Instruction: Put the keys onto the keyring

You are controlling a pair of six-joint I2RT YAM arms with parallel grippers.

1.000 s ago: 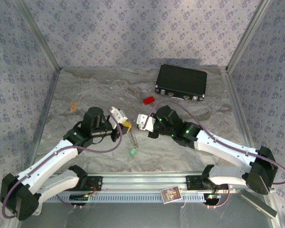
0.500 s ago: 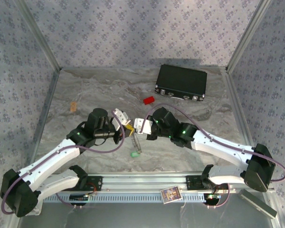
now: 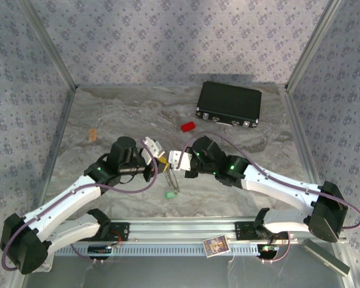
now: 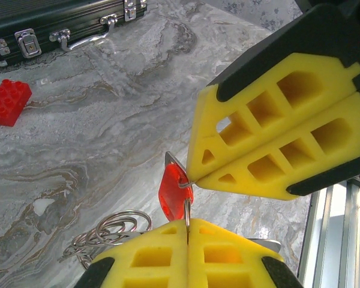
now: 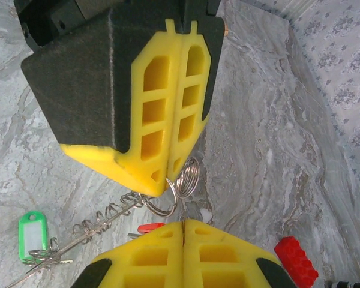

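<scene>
The marbled surface (image 3: 108, 114) carries a black case (image 3: 229, 104) at its far right, latches facing the arms. Both arms reach inward and meet tip to tip near the middle, well short of the case.

The left end effector (image 4: 188, 225) is closed, its yellow pads pressed flat together, with a thin metal wire nipped in the seam. The right end effector (image 5: 183, 225) is closed the same way. Its tip comes in from the other side and pinches the red key's own small ring, so the two sets of pads sit just apart with the metalwork between them.

A red block (image 3: 188, 126) lies alone on the surface between the end effectors and the case.

The keyring (image 5: 189, 175) is lifted off the surface — its silvery coils hang in the gap between the two tips, gripped by the left one only. A tangle of smaller wire loops (image 5: 108, 219) trails from it down toward the surface.

The red key (image 4: 173, 191) hangs at the right tip, between the pads. The green key (image 5: 31, 229) hangs at the far end of the loops, nearer the arm bases.
</scene>
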